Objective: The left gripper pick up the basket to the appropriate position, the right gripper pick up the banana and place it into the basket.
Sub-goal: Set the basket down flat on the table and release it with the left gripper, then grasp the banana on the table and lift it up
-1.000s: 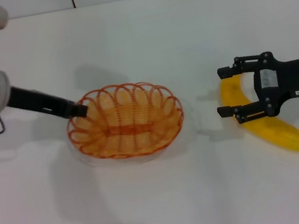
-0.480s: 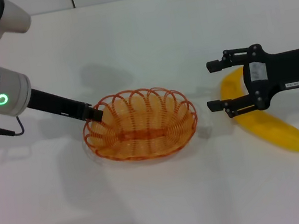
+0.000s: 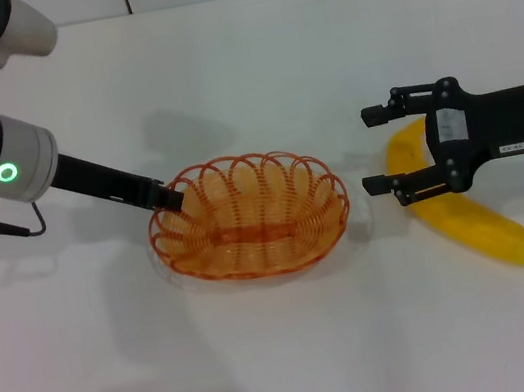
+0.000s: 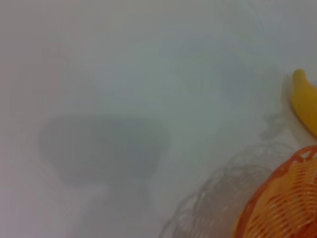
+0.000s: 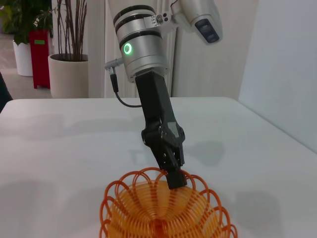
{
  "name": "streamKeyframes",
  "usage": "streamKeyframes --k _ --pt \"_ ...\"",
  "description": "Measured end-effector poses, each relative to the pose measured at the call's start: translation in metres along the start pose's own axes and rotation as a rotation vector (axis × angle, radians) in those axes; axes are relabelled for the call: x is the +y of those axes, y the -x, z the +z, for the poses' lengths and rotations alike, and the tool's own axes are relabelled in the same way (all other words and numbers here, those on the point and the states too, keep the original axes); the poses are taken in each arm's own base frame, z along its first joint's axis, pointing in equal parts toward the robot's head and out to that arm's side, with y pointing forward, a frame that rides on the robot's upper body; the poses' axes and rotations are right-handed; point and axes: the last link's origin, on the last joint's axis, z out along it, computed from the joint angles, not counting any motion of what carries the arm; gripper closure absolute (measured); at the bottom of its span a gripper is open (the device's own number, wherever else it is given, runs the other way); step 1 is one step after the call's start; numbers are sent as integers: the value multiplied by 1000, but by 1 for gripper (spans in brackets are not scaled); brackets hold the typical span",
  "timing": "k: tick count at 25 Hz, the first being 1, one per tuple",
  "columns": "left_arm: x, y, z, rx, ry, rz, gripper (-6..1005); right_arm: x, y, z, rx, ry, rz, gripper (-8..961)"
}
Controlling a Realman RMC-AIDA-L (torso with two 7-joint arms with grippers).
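Observation:
The orange wire basket (image 3: pixel 248 217) is at the middle of the white table. My left gripper (image 3: pixel 171 197) is shut on its left rim and seems to hold it slightly off the table; its wire shadow lies apart from it in the left wrist view (image 4: pixel 287 201). The yellow banana (image 3: pixel 475 224) lies on the table to the basket's right. My right gripper (image 3: pixel 369 151) is open and empty over the banana's far end, fingertips pointing at the basket. The right wrist view shows the left gripper (image 5: pixel 176 181) clamped on the basket (image 5: pixel 163 215). The banana's tip shows in the left wrist view (image 4: pixel 304 101).
The white table (image 3: pixel 290 353) reaches to its far edge near the wall. A gap of bare table lies between basket and banana. Potted plants (image 5: pixel 69 74) stand beyond the table in the right wrist view.
My left gripper has carried the basket to the right, toward the banana. My right gripper shifted left and slightly up over the banana, then held still. The banana has not moved.

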Motion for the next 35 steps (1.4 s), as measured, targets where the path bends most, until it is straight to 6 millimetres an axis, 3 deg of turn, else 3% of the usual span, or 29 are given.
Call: streamKeyframes --k 17,23,28,32,35 --pt "-2 0 -2 5 -3 -16 839 0 0 0 0 0 0 119" --pt "-3 -1 -6 20 -14 0 753 1 -1 -1 2 -2 4 120" --pt "-2 -4 -21 69 -57 67 617 4 -7 -8 0 -22 21 119" --pt "8 4 -42 147 -62 143 500 5 -9 -20 -31 -58 43 119" --pt "20 23 -58 178 -40 214 397 7 -12 -32 -56 -104 63 119"
